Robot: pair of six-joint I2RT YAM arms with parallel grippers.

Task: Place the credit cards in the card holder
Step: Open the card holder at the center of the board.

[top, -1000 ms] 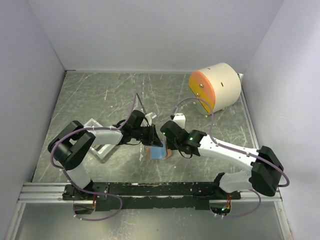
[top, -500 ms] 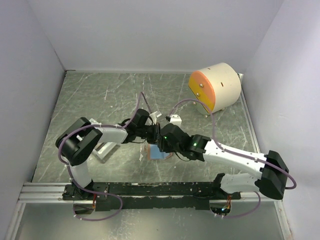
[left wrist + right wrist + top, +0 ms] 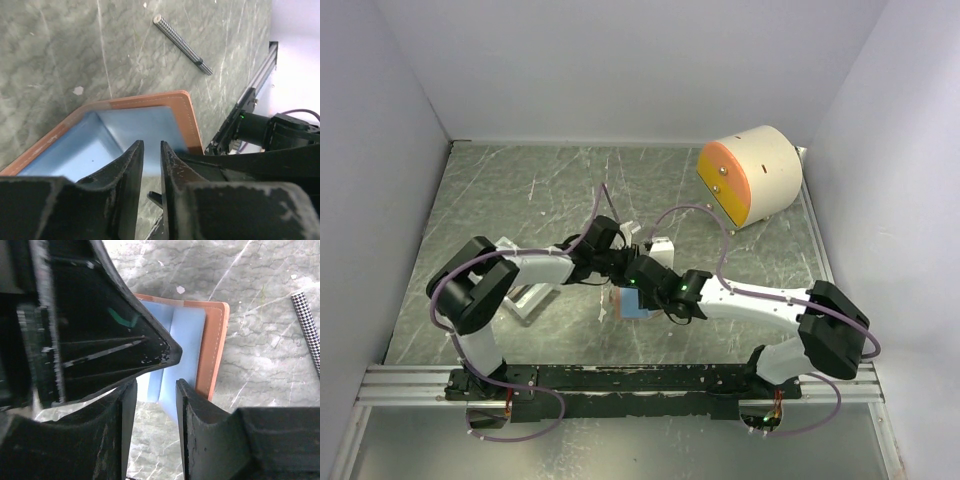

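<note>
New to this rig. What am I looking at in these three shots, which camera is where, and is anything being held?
These are two small robot arms bolted to a rail at the near table edge. The overhead shot looks down from behind them, with the left arm on the left and the right arm on the right. Both reach toward the middle.

The other two shots come from cameras on the wrists, so the dark shapes at the bottom are each arm's own jaws. Under them lies an open brown wallet with a light blue inside.

The left jaws are nearly together. The right ones are apart, with the wallet's blue inside showing between them. I cannot tell whether either actually grips.

Also on the table are a cream drum with an orange face, a white tray and a thin checkered rod.
</note>
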